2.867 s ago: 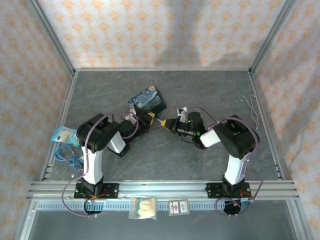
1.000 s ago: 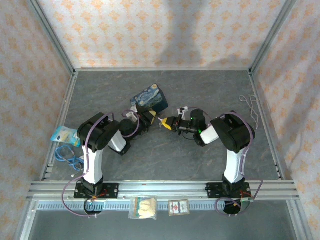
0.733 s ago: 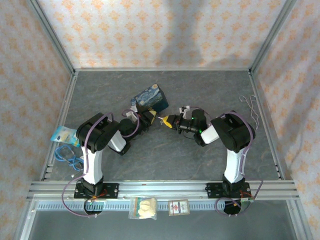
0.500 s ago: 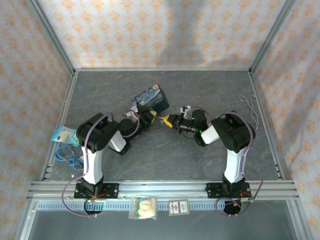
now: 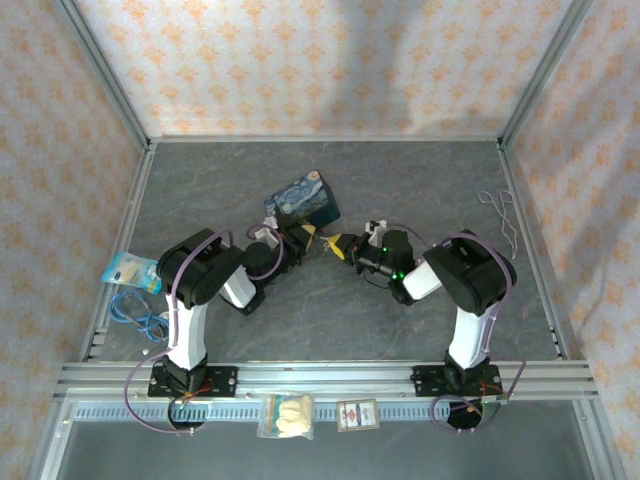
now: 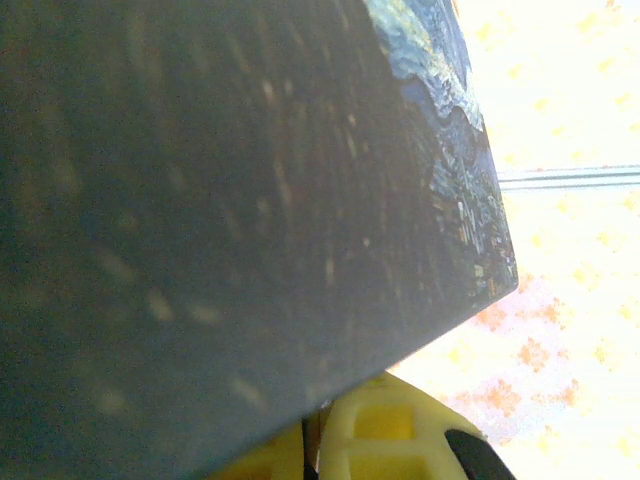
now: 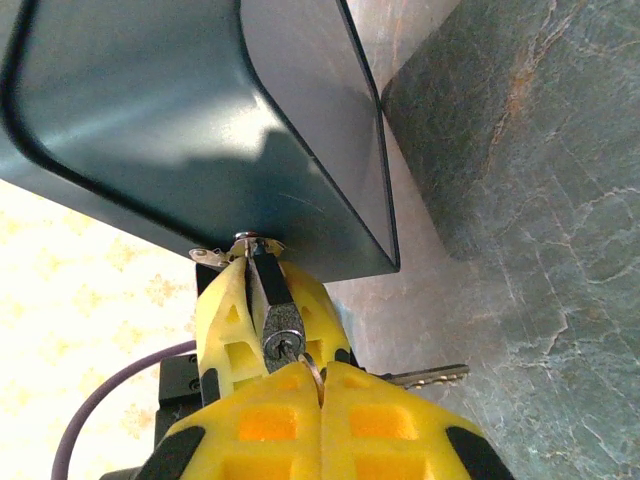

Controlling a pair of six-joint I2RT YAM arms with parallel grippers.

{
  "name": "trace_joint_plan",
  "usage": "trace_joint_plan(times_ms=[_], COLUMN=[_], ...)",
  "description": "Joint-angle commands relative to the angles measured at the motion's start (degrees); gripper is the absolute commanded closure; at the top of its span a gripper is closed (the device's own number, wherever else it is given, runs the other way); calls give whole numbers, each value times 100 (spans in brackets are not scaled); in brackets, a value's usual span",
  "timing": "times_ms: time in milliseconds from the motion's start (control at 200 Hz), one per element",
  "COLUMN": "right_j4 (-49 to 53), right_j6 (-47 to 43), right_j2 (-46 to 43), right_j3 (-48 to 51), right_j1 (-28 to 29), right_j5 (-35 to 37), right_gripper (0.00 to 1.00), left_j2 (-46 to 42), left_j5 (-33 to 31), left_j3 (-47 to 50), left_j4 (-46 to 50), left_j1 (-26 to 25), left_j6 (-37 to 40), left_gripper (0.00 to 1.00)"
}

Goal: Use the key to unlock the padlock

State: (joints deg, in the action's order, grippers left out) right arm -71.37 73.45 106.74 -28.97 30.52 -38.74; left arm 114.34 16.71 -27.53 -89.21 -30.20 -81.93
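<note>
Grey stone-patterned table (image 5: 420, 180) carries the starry blue box (image 5: 300, 197), tipped up on an edge. Just below the box, the left gripper (image 5: 302, 238) pinches the padlock (image 7: 283, 338) between its yellow fingers, keyhole end facing the right gripper (image 7: 320, 395). That gripper's fingers are pressed together on a key that points at the keyhole; a second key on the same ring juts sideways beside them.
</note>
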Motion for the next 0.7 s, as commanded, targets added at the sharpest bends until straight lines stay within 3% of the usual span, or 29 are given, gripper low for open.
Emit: trace_joint_plan(times_ms=[0,696], right_j4=[-412,619], right_j6=[-77,-1579], right_j2=[-213,-841], right_j3=[-12,-81], right_j1=[124,446], right_j5=[322,942], right_gripper=[100,100], left_j2=[-136,-804], left_j5=[-192,-326], left_j3=[55,-275], left_j4=[-1518,148], left_j1=[-219,-508], left_j6=[-157,-123], left_gripper=[100,100])
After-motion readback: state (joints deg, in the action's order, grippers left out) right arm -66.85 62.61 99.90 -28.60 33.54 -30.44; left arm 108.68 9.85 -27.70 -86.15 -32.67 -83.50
